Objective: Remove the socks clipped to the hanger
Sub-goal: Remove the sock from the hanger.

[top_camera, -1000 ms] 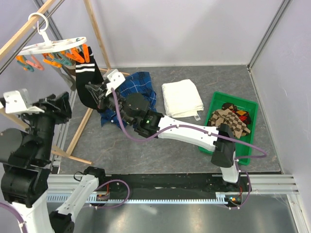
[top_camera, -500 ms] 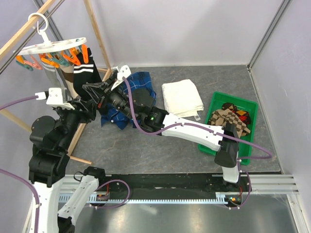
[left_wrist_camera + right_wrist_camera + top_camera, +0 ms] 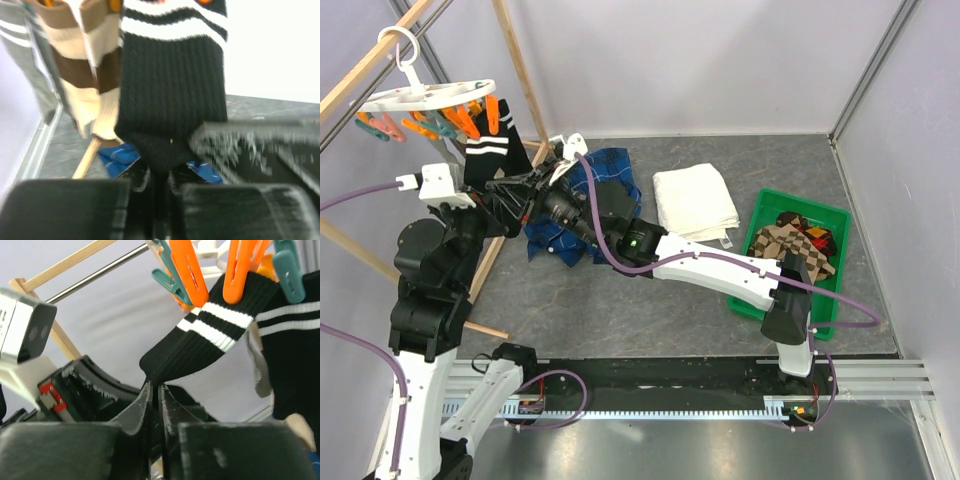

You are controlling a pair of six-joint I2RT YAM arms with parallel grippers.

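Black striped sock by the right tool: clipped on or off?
On: an orange clothespin grips the black striped sock at its cuff.

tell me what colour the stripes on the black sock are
White: two bands across the black sock near its cuff, clearest in the right wrist view.

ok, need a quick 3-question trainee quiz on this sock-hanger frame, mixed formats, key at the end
1. Where do the argyle socks lie? A) in the green bin B) clipped to the hanger C) in the right gripper
2. True or false: the black striped sock is off the hanger.
3. Fill in: the peg on that sock's cuff is ____.
Key: 1 A; 2 false, its cuff is clipped to the hanger; 3 orange.
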